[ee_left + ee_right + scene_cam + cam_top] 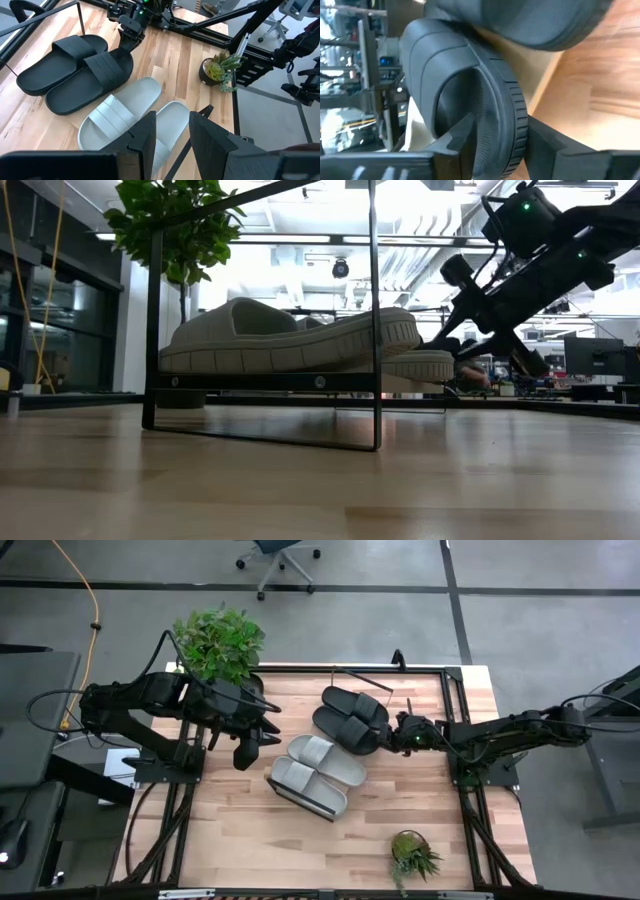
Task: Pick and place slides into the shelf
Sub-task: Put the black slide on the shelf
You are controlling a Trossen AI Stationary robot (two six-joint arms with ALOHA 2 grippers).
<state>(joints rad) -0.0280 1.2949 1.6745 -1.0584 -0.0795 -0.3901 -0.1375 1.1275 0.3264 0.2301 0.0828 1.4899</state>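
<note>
All 4 slides lie on the shelf (400, 690): 2 black slides (352, 718) beside 2 pale slides (317, 772). The right claw (393, 737) straddles a black slide's toe, fingers parted, seemingly releasing it. Next it should back off cleanly. The left claw (255, 740) hovers near, half-open, empty.

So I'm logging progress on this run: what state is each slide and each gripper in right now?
Black slides: flat, side by side.
Pale slides: flat, side by side, next to the black pair.
Right gripper: open, fingers either side of a black slide's edge.
Left gripper: open, empty, beside the pale slides.
</note>
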